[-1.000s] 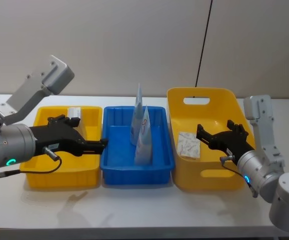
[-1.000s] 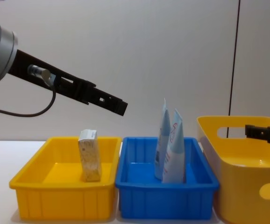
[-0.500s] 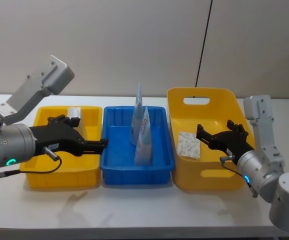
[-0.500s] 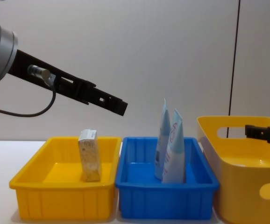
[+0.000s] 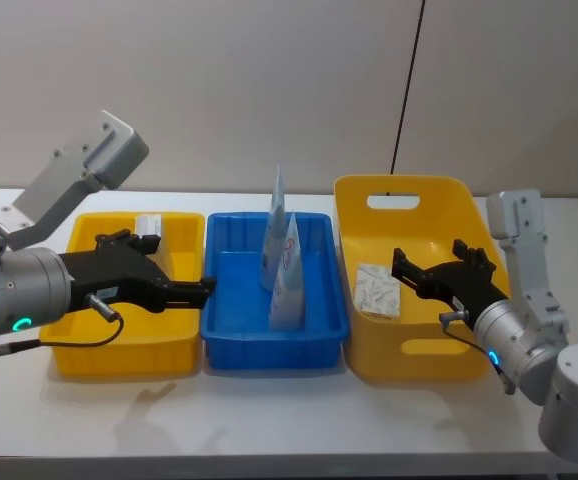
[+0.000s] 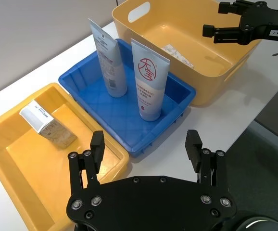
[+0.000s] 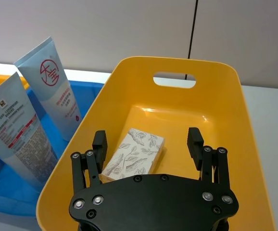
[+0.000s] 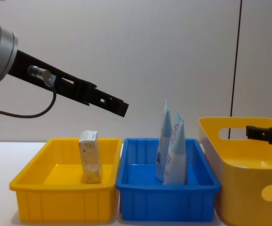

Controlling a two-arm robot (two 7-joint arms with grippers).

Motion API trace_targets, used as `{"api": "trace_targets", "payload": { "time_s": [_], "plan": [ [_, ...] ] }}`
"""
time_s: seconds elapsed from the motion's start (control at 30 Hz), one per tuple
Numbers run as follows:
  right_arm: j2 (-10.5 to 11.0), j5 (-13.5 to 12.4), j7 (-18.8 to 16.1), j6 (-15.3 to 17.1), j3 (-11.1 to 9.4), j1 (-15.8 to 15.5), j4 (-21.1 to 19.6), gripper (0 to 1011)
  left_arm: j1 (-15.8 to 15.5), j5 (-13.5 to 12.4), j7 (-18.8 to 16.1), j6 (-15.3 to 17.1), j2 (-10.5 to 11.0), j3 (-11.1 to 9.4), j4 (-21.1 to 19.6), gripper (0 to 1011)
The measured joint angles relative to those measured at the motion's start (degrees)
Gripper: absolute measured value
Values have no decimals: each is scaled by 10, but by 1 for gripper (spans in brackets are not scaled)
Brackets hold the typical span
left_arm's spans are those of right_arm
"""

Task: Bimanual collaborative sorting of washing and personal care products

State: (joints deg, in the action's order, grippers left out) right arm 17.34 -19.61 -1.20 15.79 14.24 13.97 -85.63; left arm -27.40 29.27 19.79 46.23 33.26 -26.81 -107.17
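Since nothing I can see has shifted in the last second, neither arm is carrying the sorting forward; I judge this a pause before a pick. My left claw [image 5: 206, 289] hangs with fingers apart and empty, high over the seam between the shallow yellow plastic bin [image 5: 79, 352] and the blue plastic tray [image 5: 321, 328]; my right claw [image 5: 431, 262], likewise spread and empty, hovers over the mouth of the tall yellow plastic basket with handle slots [image 5: 414, 362]. Below my left claw, back toward its wrist, the small beige carton [image 8: 91, 162] stands in the shallow bin; just past its tips two tapering pale-blue squeeze tubes with red print [image 5: 287, 272] stand cap-down, close together, in the tray; under my right claw the white-grey patterned carton [image 5: 377, 290] lies low in the basket; all three containers sit side by side on the white desk [image 5: 269, 425].
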Motion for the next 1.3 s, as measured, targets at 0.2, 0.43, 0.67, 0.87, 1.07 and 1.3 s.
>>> {"api": "trace_targets", "payload": {
  "time_s": [0.2,0.43,0.67,0.87,1.07,1.3],
  "plan": [
    [6,-5,-21,12,3,1,-7,1003,0,0,0,0,0,0,0,1001],
    [15,-13,-48,32,8,0,-23,1003,0,0,0,0,0,0,0,1001],
    [22,-18,-68,57,14,-6,-49,1003,0,0,0,0,0,0,0,1001],
    [30,-22,-87,73,20,-11,-73,1003,0,0,0,0,0,0,0,1001],
    [41,-27,-109,91,30,-16,-104,1003,0,0,0,0,0,0,0,1001],
    [48,-30,-123,108,44,-19,-132,1004,0,0,0,0,0,0,0,1001]
  ]
}}
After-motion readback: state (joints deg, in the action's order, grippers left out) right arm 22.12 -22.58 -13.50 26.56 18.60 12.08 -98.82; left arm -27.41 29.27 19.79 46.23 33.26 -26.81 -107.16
